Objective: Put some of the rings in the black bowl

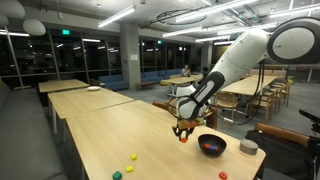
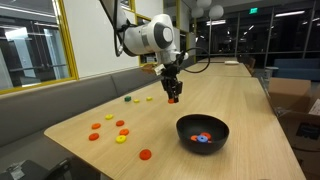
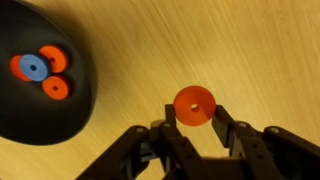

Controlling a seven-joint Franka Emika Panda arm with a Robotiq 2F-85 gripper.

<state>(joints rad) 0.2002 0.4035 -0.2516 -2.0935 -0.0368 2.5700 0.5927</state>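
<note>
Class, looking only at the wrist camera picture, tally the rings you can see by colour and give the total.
Orange-red rings: 4 (three in the black bowl, one in the gripper)
Blue rings: 1 (in the bowl)
Total: 5

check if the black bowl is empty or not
Not empty: the wrist view shows four rings in the black bowl, three orange, one blue.
</note>
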